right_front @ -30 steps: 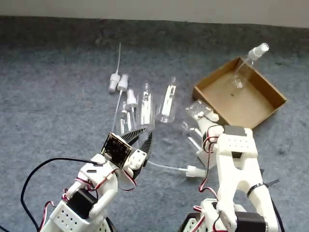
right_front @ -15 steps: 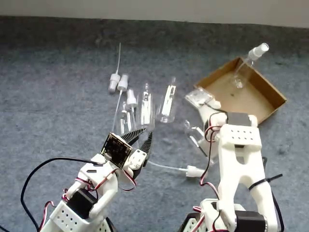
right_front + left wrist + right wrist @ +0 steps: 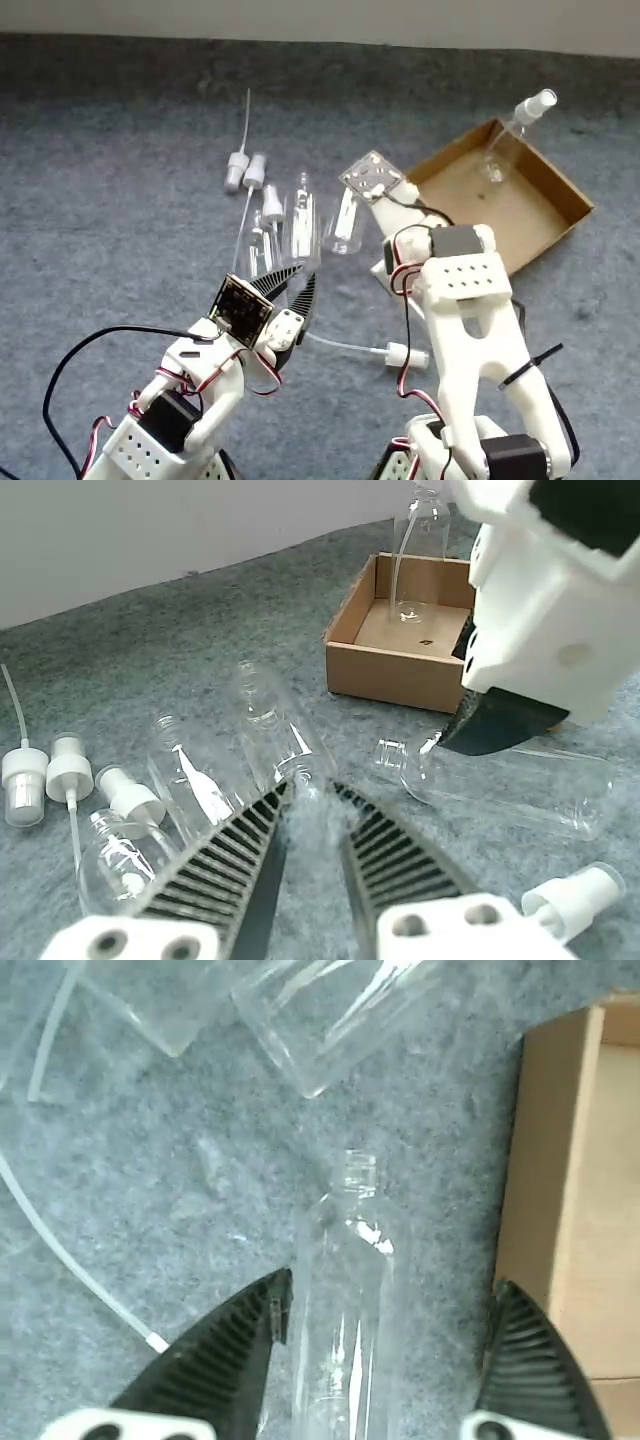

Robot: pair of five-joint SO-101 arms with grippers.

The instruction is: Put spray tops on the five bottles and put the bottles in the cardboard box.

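Grey carpet (image 3: pixel 190 1200) lies under a clear bottle (image 3: pixel 345 1290) with no top, on its side in the middle of the right wrist view, just beside the cardboard box (image 3: pixel 580 1160) at the right edge. The right gripper (image 3: pixel 390 1295) is spread wide, one finger on each side, I think so it can pinch the bottle. The bottle's bottom is cut off at the lower edge. From above, the arm hides most of it. The left gripper (image 3: pixel 312 792), low in its frame, has fingers a little apart and holds nothing.
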